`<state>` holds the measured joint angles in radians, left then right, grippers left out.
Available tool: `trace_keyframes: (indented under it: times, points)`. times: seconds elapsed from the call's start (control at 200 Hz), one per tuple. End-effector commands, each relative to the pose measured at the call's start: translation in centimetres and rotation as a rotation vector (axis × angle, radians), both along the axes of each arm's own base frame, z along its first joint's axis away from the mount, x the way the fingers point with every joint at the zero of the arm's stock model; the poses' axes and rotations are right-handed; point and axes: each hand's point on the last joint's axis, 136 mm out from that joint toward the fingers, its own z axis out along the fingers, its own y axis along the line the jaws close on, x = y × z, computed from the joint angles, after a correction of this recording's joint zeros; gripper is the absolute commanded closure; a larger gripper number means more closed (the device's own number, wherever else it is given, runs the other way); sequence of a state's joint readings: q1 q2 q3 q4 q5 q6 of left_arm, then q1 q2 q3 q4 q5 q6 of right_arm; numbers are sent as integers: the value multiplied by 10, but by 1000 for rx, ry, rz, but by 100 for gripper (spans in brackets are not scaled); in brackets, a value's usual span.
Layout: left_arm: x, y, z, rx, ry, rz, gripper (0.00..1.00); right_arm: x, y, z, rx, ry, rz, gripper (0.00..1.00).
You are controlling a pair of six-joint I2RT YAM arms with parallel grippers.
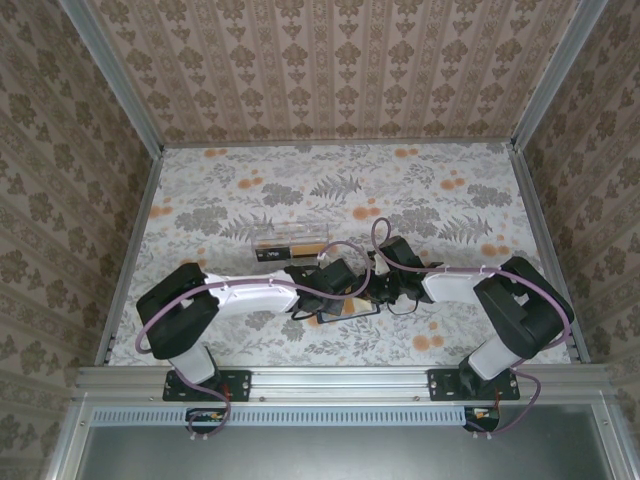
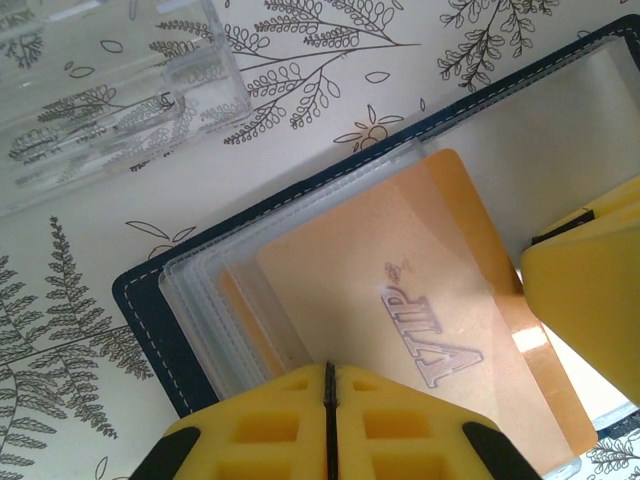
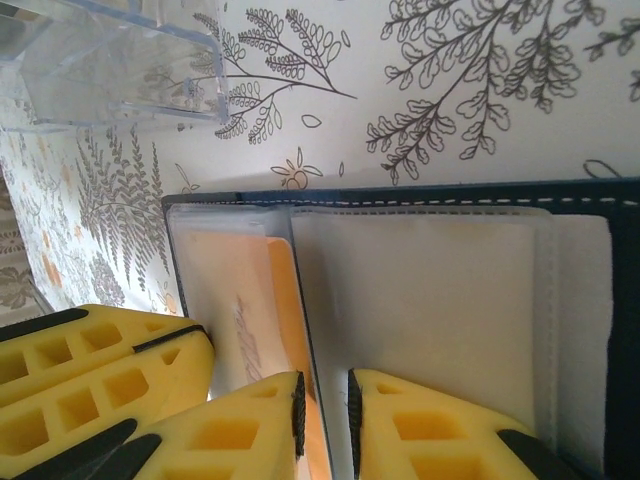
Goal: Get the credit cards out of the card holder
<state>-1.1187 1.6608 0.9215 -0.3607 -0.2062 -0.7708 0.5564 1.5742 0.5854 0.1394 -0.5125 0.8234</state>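
The dark navy card holder (image 1: pixel 345 308) lies open on the table between the two arms, its clear sleeves fanned out (image 2: pixel 150 310) (image 3: pixel 620 300). An orange credit card (image 2: pixel 400 300) marked VIP sits inside one sleeve, and its edge shows in the right wrist view (image 3: pixel 285 300). My left gripper (image 2: pixel 329 375) is shut, its jaws pressed together at the near edge of that sleeve; whether it pinches anything is hidden. My right gripper (image 3: pixel 325 410) stands slightly open, astride the thin edge of a sleeve. Both grippers (image 1: pixel 345 290) (image 1: pixel 385 292) meet over the holder.
A clear rectangular plastic box (image 1: pixel 290 243) with black and orange strips lies just beyond the holder (image 2: pixel 100 80) (image 3: pixel 110 50). The floral tabletop is bounded by metal rails (image 1: pixel 130 250) at left and right and by patterned walls.
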Motion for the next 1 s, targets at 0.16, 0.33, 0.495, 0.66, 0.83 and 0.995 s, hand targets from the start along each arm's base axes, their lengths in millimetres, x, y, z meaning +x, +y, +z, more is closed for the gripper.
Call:
trace_keyframes:
  times: [0.16, 0.33, 0.495, 0.66, 0.83, 0.995]
  points:
    - [-13, 8, -24, 54, 62, 1, 91, -10, 6, -14, 13, 62, 23, 81]
    - [-14, 11, -25, 66, 63, 6, 92, -11, 3, -14, 0, 61, 16, 94]
    - [-14, 18, -26, 86, 61, 18, 93, -11, -5, -14, -17, 55, 1, 100]
    - [-15, 27, -28, 100, 57, 33, 94, -8, -14, -14, -22, 53, -20, 100]
    - [-16, 35, -30, 110, 58, 47, 95, -6, -25, -9, -27, 44, -40, 100]
    - [-16, 39, -31, 113, 58, 51, 95, -6, -37, -2, -23, 35, -62, 100]
